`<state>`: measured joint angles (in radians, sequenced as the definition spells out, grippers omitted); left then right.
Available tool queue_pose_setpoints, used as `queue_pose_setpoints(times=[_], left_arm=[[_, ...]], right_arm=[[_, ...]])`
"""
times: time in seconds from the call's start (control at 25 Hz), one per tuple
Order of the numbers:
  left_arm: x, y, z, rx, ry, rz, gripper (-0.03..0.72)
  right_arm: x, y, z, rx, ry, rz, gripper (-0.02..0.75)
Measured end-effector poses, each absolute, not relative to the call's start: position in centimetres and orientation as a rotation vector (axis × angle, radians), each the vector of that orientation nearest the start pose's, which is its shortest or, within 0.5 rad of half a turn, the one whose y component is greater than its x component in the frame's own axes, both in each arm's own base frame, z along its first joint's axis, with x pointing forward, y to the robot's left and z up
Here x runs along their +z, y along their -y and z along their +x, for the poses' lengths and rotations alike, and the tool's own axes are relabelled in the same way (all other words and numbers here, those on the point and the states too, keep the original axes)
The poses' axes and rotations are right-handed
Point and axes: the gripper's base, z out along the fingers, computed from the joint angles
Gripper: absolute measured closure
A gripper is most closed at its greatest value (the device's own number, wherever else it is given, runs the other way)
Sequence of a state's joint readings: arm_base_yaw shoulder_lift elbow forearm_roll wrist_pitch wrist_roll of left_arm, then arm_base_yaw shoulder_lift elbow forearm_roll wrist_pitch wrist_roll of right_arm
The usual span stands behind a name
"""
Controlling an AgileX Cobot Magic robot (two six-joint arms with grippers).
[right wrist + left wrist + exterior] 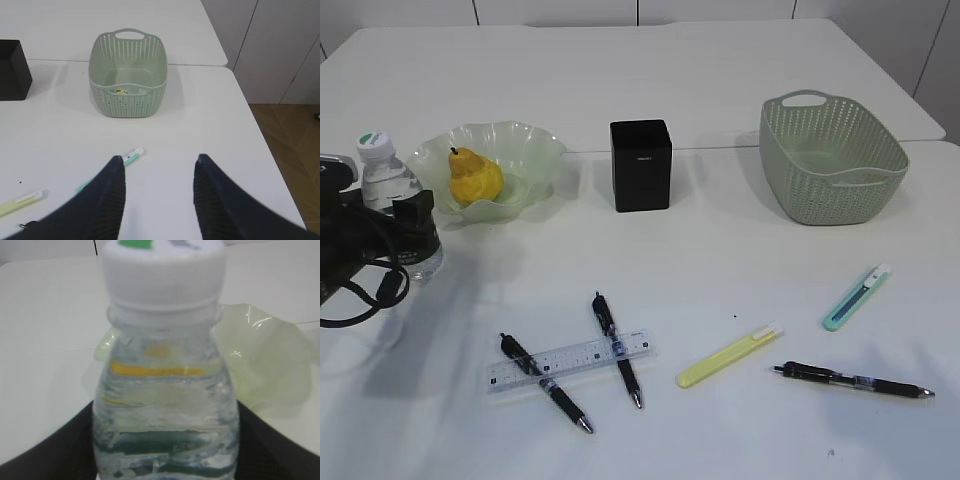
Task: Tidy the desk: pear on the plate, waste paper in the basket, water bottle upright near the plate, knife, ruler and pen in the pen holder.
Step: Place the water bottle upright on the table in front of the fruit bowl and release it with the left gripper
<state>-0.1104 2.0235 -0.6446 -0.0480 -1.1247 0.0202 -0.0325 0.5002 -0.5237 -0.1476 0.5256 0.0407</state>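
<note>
The water bottle [385,172] is upright just left of the plate [535,152], and my left gripper [408,232] is shut on its labelled body. In the left wrist view the bottle [165,365] fills the frame between the jaws [165,445], with the plate [272,360] behind. The pear [473,180] lies in the plate. The waste paper [120,91] lies inside the basket [127,75]. My right gripper [157,162] is open and empty above the desk, out of the exterior view. Two pens lie across the ruler.
The pen holder [640,165] stands mid-desk and the basket [835,160] at the back right. A yellow knife [730,355], a teal knife [857,297] and a third pen [855,380] lie at the front right. The desk edge and floor are right of the basket.
</note>
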Motion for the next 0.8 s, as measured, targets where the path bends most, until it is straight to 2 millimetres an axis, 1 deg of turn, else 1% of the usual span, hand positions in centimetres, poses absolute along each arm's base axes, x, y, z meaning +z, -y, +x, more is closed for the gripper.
queue_pose_setpoints(times=[0.28,0.44,0.56,0.72,0.8], left_arm=[[10.98,3.42,33.64,-0.05,-1.737,0.072,0.202],[10.97,3.48,33.63,-0.067,-1.739,0.065,0.201],[10.97,3.49,33.63,-0.082,-1.74,0.05,0.173],[11.23,3.53,33.65,-0.093,-1.722,0.044,0.092],[11.26,3.53,33.66,-0.094,-1.718,0.042,0.078]], right_arm=[[30.56,1.0,10.04,-0.151,-1.983,-0.006,0.372],[30.56,1.0,10.04,-0.151,-1.983,-0.006,0.372],[30.56,1.0,10.04,-0.151,-1.983,-0.006,0.372],[30.56,1.0,10.04,-0.151,-1.983,-0.006,0.372],[30.56,1.0,10.04,-0.151,-1.983,-0.006,0.372]])
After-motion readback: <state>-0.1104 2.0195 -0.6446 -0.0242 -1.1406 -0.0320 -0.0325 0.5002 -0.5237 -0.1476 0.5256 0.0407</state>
